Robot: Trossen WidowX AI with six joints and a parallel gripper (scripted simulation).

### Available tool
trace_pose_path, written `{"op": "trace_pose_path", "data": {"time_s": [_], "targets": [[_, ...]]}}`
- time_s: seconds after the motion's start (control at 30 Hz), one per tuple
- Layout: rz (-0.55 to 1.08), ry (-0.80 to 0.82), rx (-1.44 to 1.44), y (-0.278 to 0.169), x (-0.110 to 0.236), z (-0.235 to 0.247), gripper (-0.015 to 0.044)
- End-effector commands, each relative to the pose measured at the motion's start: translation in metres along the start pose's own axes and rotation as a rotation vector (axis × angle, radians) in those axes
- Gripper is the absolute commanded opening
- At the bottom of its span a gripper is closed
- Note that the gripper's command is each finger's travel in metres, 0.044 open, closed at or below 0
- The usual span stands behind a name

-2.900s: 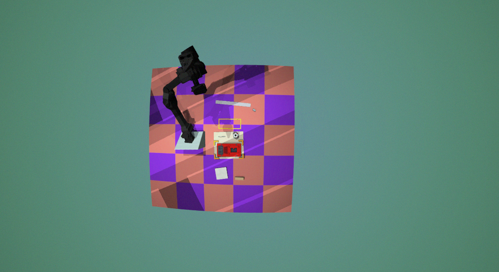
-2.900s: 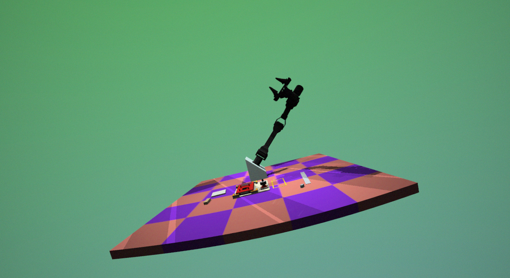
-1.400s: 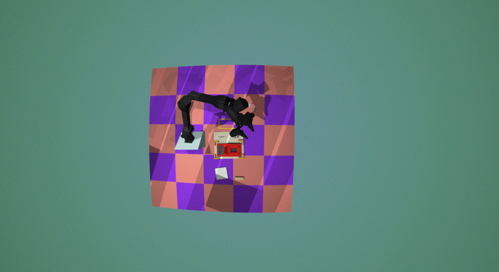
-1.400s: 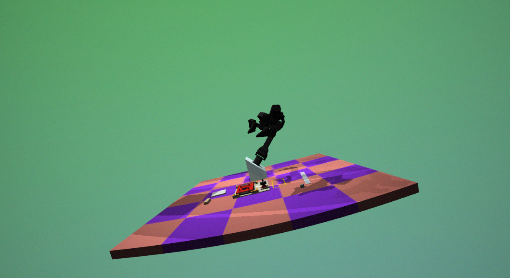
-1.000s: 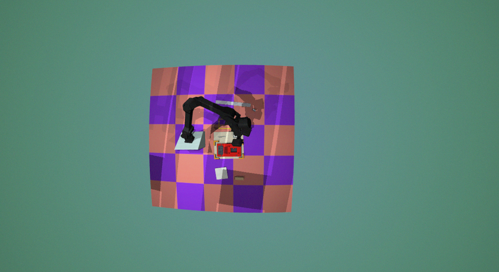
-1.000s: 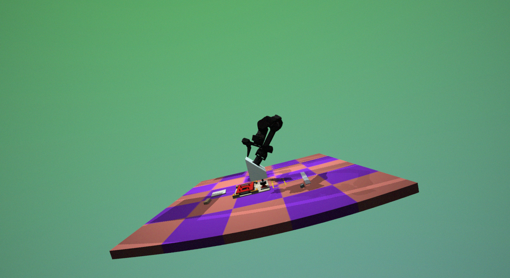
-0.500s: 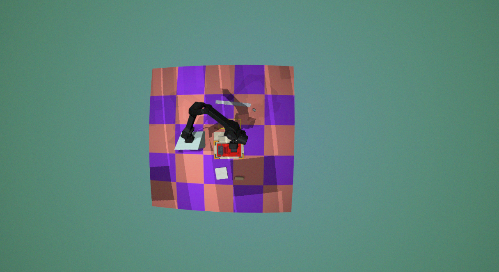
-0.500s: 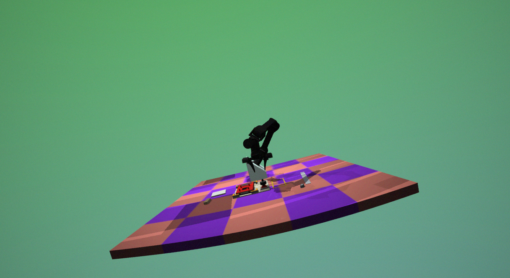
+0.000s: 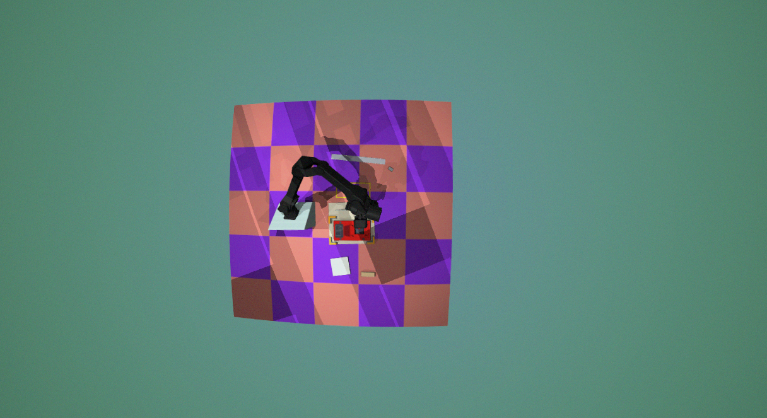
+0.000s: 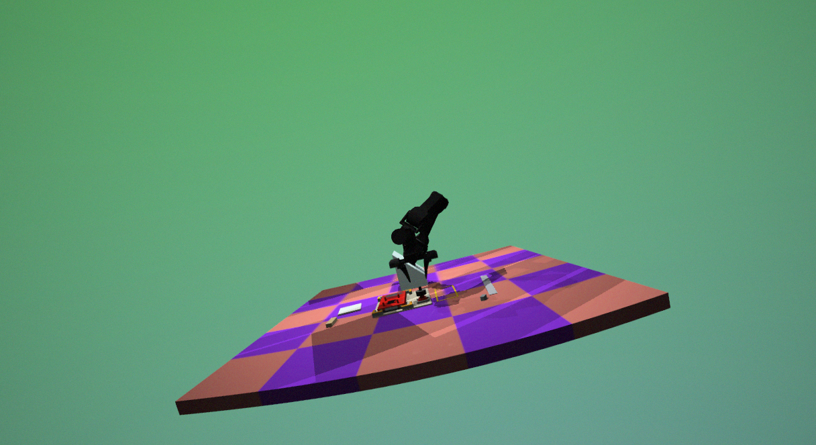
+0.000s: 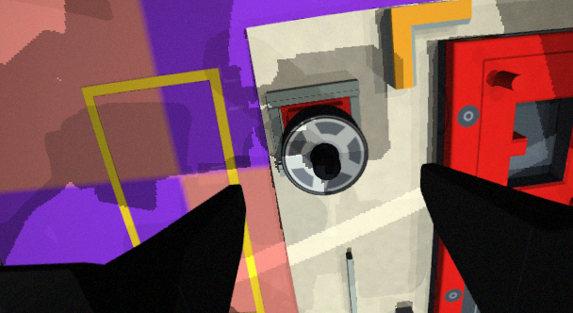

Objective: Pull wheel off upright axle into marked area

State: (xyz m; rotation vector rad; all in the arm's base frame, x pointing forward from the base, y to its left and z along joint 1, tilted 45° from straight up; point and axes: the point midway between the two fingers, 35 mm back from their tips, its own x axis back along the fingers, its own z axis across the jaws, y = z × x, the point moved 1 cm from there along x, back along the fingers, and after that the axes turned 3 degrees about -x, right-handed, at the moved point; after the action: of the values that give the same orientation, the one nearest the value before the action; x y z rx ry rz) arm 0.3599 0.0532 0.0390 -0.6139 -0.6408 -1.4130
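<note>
Gripper (image 11: 332, 190) above wheel (image 11: 324, 155), fingers released, holding nothing. Wheel sits on axle near cream board's (image 11: 330, 236) edge. Yellow-outlined marked area (image 11: 160, 151) lies just beside the board.

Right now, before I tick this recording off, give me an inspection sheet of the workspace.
Surface: checkered purple and salmon table, streaked with shadows.
Job's things: wheel on its axle on the beige board; yellow-outlined area beside the board, nothing in it.
Clutter: red fixture on the board; white square, tan block, grey strip and a small grey bit on the table.
Gripper: gripper open, above the wheel, touching nothing.
Cables: nothing seen.
Surroundings: plain green backdrop, nothing else seen.
</note>
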Motion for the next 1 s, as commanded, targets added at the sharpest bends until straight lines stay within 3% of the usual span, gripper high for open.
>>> {"op": "trace_pose_path", "data": {"time_s": [0.0, 0.1, 0.47, 0.63, 0.87, 0.97], "targets": [[0.019, 0.013, -0.015, -0.005, -0.035, -0.001, 0.03], [0.02, 0.015, -0.015, -0.006, -0.051, 0.0, 0.03], [0.02, 0.015, -0.015, -0.006, -0.052, 0.0, 0.03], [0.015, 0.008, -0.006, -0.004, -0.049, 0.0, 0.0169], [0.015, 0.008, -0.006, -0.004, -0.049, 0.0, 0.0122], [0.015, 0.008, -0.006, -0.004, -0.048, 0.0, 0.0043]]}}
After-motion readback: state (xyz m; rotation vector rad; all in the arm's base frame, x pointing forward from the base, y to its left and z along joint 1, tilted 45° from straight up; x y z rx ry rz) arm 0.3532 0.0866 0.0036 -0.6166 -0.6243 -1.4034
